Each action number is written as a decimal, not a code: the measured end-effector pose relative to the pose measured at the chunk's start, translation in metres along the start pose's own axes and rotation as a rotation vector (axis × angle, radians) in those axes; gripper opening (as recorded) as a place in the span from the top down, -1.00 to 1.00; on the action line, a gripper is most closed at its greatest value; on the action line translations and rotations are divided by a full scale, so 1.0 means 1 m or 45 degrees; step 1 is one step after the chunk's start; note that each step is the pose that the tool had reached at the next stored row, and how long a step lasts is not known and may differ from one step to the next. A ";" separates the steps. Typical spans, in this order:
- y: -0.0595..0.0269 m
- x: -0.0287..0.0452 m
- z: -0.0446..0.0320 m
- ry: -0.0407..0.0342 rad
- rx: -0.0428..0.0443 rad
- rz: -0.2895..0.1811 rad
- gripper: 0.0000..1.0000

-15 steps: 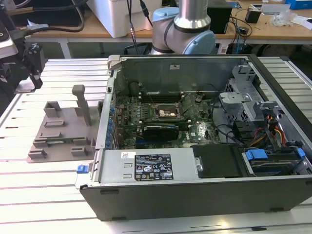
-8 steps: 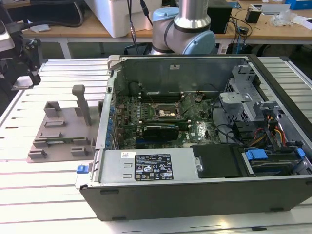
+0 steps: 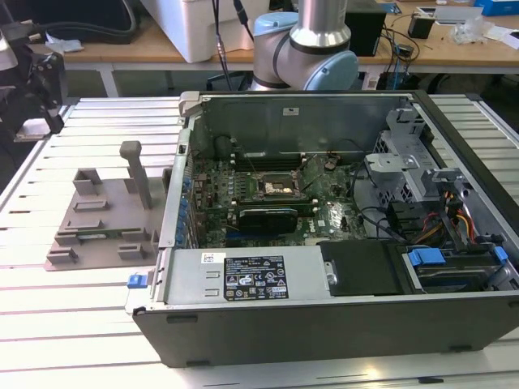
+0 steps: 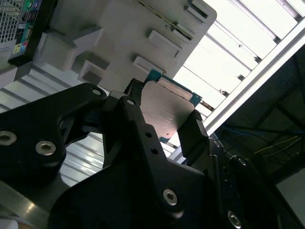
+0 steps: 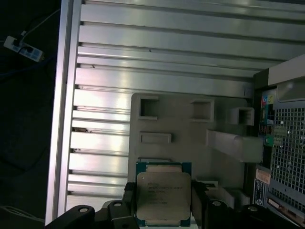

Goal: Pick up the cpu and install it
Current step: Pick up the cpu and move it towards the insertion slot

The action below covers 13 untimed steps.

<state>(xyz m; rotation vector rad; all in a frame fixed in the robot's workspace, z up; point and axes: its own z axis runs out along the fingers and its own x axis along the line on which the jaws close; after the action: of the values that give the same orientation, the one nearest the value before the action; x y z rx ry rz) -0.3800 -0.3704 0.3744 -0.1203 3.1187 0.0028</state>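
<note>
Though pinching the cpu (image 5: 163, 196) by two opposite edges in the gripper (image 4: 166, 119), above the grey fixture plate (image 5: 186, 125), well apart from the motherboard socket (image 3: 278, 187) inside the open computer case (image 3: 324, 320): pickup done, install not yet.

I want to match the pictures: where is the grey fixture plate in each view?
Exterior view: grey fixture plate at the exterior view's left of the computer case.
First wrist view: plate beyond the cpu, beside the case.
Second wrist view: plate beyond the cpu, beside the case.
Shared landmark: the case.
</note>
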 end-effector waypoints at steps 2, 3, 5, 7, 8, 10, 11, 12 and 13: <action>0.0000 -0.0001 -0.0026 -0.0001 0.000 0.000 -0.09; 0.0000 -0.0001 -0.0037 -0.0001 0.000 0.000 -0.09; 0.0000 -0.0002 -0.0070 -0.0002 0.000 0.000 -0.09; 0.0000 -0.0003 -0.0120 -0.0001 0.000 0.000 -0.09; 0.0000 -0.0003 -0.0139 0.0000 0.000 0.000 -0.09; 0.0000 -0.0004 -0.0189 0.0000 0.000 0.000 -0.09; 0.0000 -0.0004 -0.0201 0.0000 0.000 0.000 -0.09; 0.0000 -0.0005 -0.0227 -0.0001 0.000 0.000 -0.09; 0.0000 -0.0005 -0.0240 0.0000 0.000 0.000 -0.09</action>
<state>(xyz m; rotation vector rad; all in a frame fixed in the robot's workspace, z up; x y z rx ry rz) -0.3800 -0.3704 0.3984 -0.1204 3.1186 0.0027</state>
